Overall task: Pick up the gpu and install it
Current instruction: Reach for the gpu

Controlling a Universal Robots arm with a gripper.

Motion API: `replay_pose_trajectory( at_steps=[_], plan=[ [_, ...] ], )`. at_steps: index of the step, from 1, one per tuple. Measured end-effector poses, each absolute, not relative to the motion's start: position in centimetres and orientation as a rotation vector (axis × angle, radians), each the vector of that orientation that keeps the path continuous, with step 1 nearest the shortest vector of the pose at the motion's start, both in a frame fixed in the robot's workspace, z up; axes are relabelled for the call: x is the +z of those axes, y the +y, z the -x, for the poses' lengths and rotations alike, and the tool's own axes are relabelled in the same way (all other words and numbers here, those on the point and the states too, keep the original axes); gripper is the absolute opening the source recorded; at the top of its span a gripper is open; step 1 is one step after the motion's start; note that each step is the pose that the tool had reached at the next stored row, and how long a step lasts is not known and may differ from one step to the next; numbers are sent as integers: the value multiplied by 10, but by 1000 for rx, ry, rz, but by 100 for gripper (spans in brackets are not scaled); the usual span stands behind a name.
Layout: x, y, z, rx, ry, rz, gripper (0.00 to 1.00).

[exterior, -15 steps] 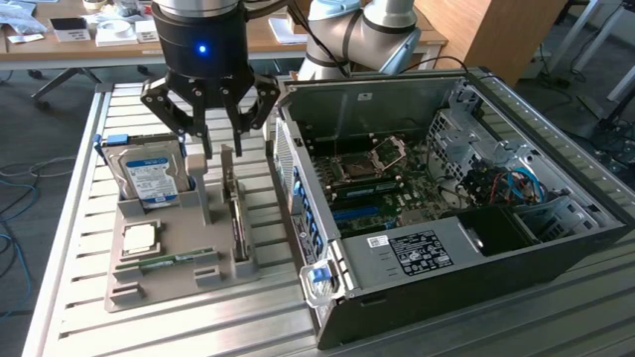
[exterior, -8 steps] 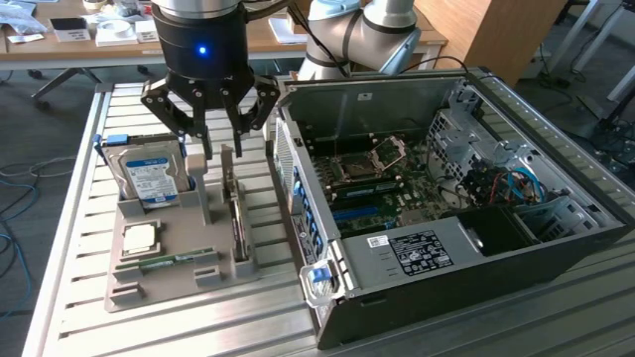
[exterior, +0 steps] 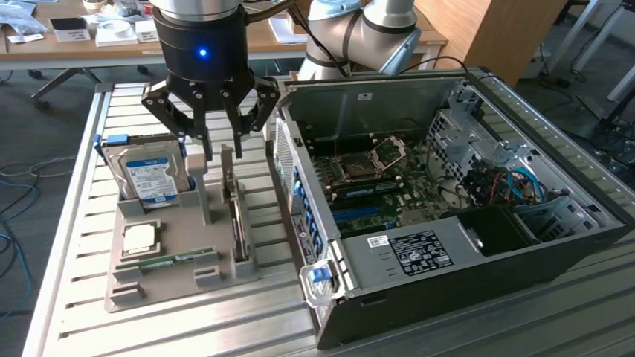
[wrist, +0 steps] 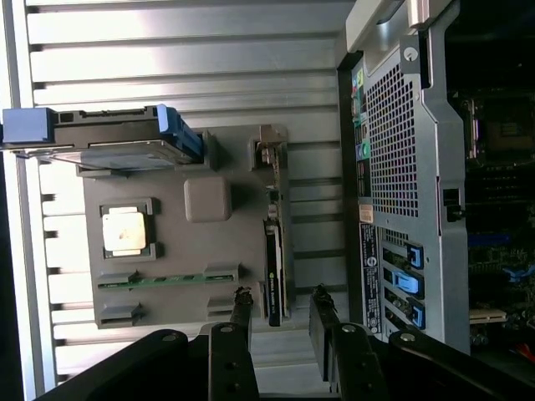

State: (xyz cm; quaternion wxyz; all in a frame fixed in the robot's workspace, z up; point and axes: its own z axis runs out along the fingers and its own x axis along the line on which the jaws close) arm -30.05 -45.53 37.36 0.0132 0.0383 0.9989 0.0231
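Gpu stands on edge in a slot of the grey holder on the table, just beside the open computer case, and it is not yet lifted. The gripper hovers above the card with fingers apart, holding nothing. The step in hand looks like the approach for the pick. A grasp would call for the fingers to straddle the thin card squarely, clear of the hard drive nearby.
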Motion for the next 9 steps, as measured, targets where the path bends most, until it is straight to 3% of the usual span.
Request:
replay_pose_trajectory(
  at_steps=[9],
  plan=[
    [374,-455,300,72,3112,-119,42]
  ],
)
